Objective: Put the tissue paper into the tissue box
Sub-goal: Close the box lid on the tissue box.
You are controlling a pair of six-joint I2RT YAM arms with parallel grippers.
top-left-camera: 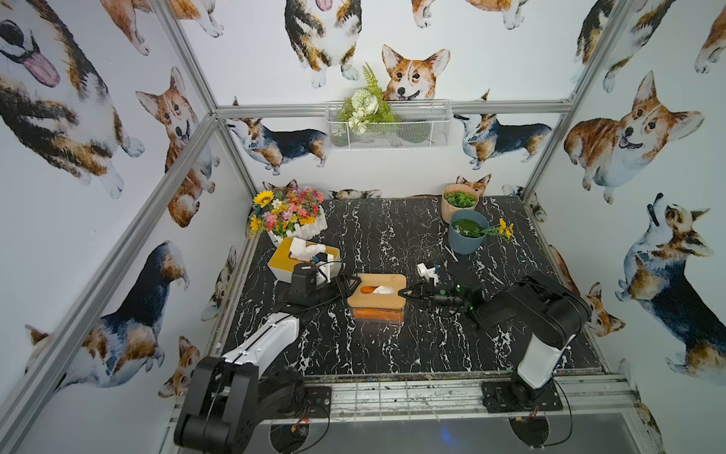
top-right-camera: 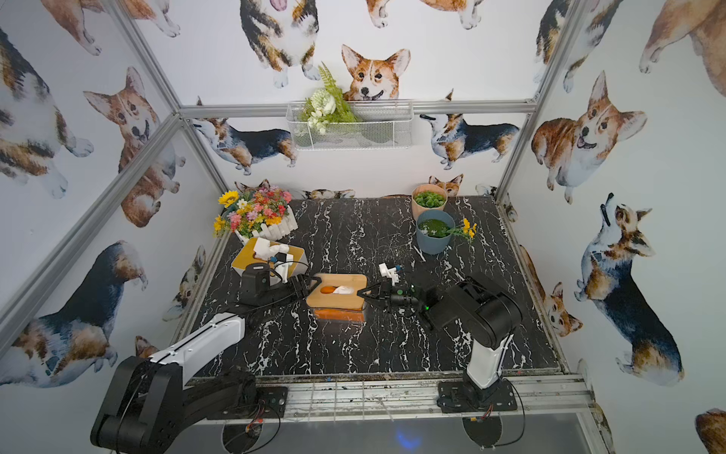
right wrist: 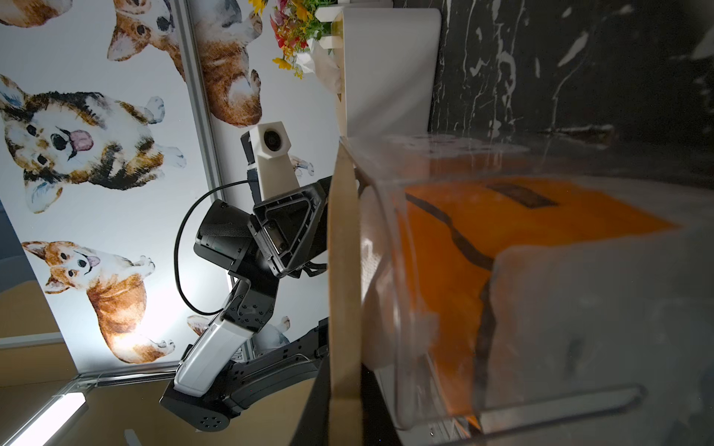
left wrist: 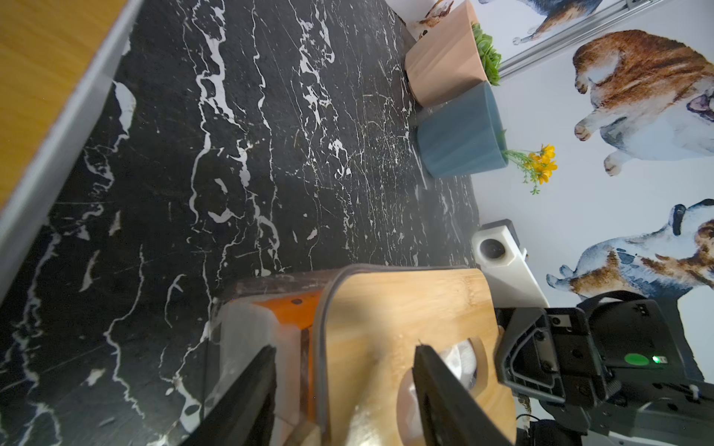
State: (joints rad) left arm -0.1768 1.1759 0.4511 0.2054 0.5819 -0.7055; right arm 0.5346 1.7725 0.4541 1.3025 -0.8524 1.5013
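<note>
The tissue box (top-left-camera: 389, 302) (top-right-camera: 345, 302) is a clear tub with a bamboo lid (left wrist: 386, 316) (right wrist: 342, 270), standing mid-table. An orange tissue pack (right wrist: 502, 231) shows through its wall. White tissue paper (top-left-camera: 384, 290) (top-right-camera: 344, 290) (left wrist: 461, 359) lies in the lid's oval slot. My left gripper (top-left-camera: 351, 285) (top-right-camera: 310, 286) (left wrist: 344, 349) is at the lid's left end, its jaws apart and straddling the lid edge. At the opposite end, my right gripper (top-left-camera: 402, 293) (top-right-camera: 363, 294) (right wrist: 342, 409) is shut on the lid's edge.
A second box (top-left-camera: 281, 257) with a yellow lid and tissue sticking out stands at the back left, close behind my left wrist. A flower planter (top-left-camera: 290, 216) is behind it. A blue pot (top-left-camera: 465, 239) and a pink pot (top-left-camera: 451, 208) stand at the back right.
</note>
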